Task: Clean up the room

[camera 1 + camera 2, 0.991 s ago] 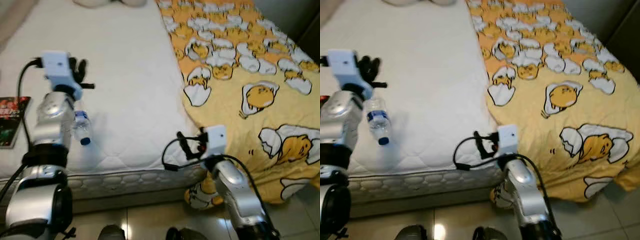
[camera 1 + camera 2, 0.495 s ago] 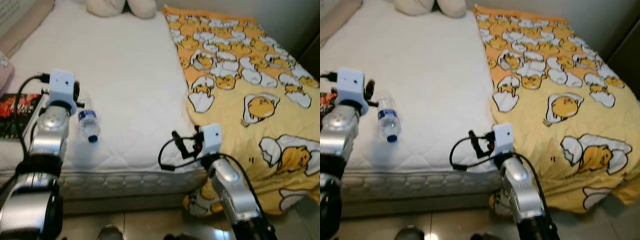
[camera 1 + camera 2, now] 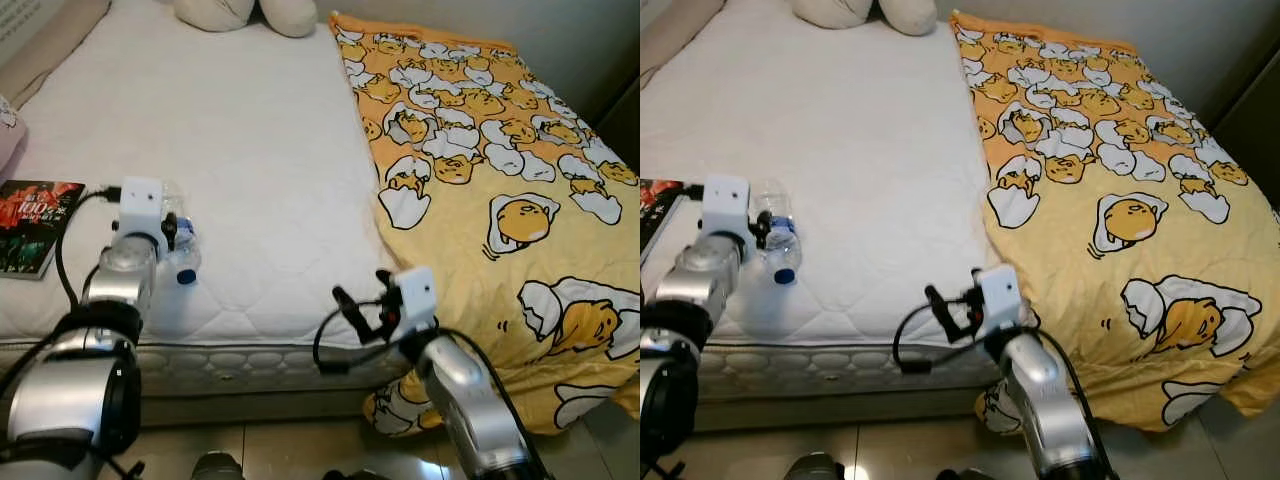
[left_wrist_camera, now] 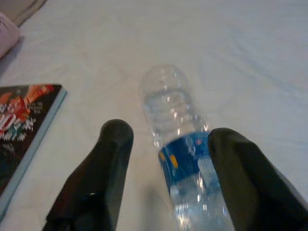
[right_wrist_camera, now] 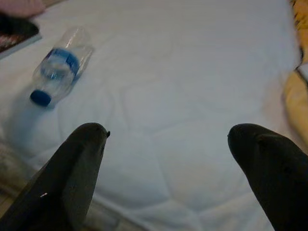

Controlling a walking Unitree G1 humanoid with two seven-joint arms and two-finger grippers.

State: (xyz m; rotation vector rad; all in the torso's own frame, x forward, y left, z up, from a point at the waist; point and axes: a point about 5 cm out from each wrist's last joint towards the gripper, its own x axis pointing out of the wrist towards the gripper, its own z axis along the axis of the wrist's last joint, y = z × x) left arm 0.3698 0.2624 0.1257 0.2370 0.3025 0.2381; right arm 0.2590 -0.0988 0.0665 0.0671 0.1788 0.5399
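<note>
- Lying on its side on the white mattress (image 3: 250, 150), left of centre in the head views: a clear water bottle (image 3: 777, 238) with a blue cap and blue label, cap pointing toward the bed's near edge.
- Left gripper (image 4: 166, 159) spread wide, one finger each side of the bottle's labelled middle; in the left wrist view the bottle sits off-centre, close against one finger (image 4: 240, 168) and apart from the other.
- Risk of a lopsided squeeze: closing from this offset likely shoves the round bottle sideways before both fingers meet it.
- Risk of rolling: smooth, curved plastic on a quilted surface, near the bed's lower edge; a nudge could send it over onto the tiled floor (image 3: 300, 440).
- Risk of crushing or slipping: thin walls probably buckle under a hard pinch, and the bottle may squirt out cap-first.
- Book (image 3: 30, 225) at the left edge of the frame, near the bottle; a wide sweep of the arm could knock it.
- Right gripper (image 5: 168, 154) also spread, hovering at the mattress edge in the lower middle of the frame, well apart from the bottle; cable loop beside it could snag the yellow patterned blanket (image 3: 500, 200) hanging over the bedside.
</note>
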